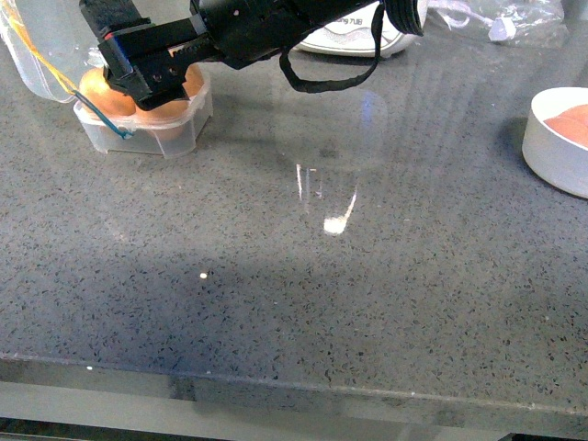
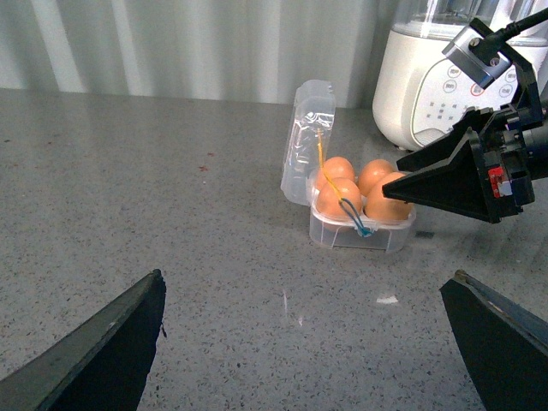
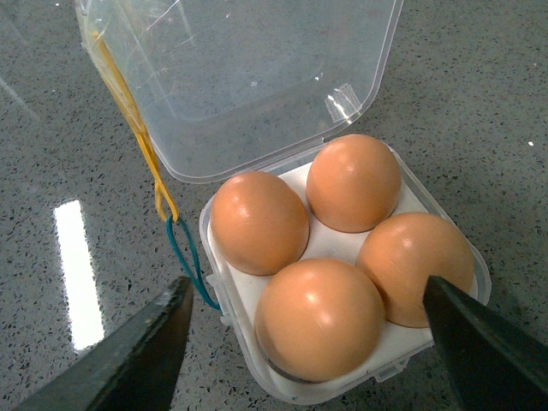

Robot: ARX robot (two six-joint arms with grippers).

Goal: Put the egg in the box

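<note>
egg: seated in a cell of the box, flanked by the right fingers and touched by neither (it cannot be told from the three other eggs; all four cells are filled).
box: set on the grey counter, at the far left of the front view; its clear lid is swung open, with yellow and blue cords hung at its side.
right gripper: held close over the box, jaws apart, nothing clasped.
left gripper: held above bare counter, well apart from the box, jaws spread wide.
white bowl: seen at the counter's right edge.
</note>
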